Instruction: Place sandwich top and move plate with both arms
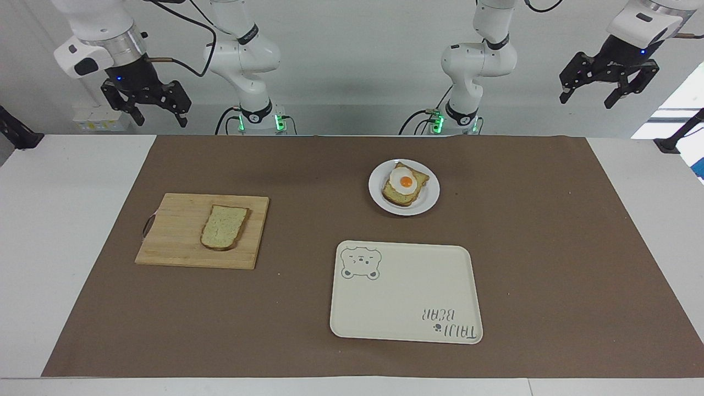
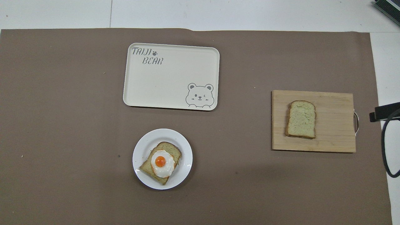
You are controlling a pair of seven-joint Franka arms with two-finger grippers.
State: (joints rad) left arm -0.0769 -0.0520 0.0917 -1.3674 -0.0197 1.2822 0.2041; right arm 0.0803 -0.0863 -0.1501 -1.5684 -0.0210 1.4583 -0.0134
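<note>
Facing view: sandwich top (image 1: 224, 227) on cutting board (image 1: 181, 231), left hand (image 1: 608, 85) and right hand (image 1: 147, 107) both raised, wide open

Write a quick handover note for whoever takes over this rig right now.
Right gripper: open, raised near its own end of the table, holding nothing, waiting.
Left gripper: open, raised at its own end, holding nothing.
Sandwich top lies on the cutting board, toward the right arm's end.
Plate holds the egg toast, nearer to the robots than the tray.
Done: nothing.
Left: put the top on the egg toast, then move the plate with both arms.
</note>
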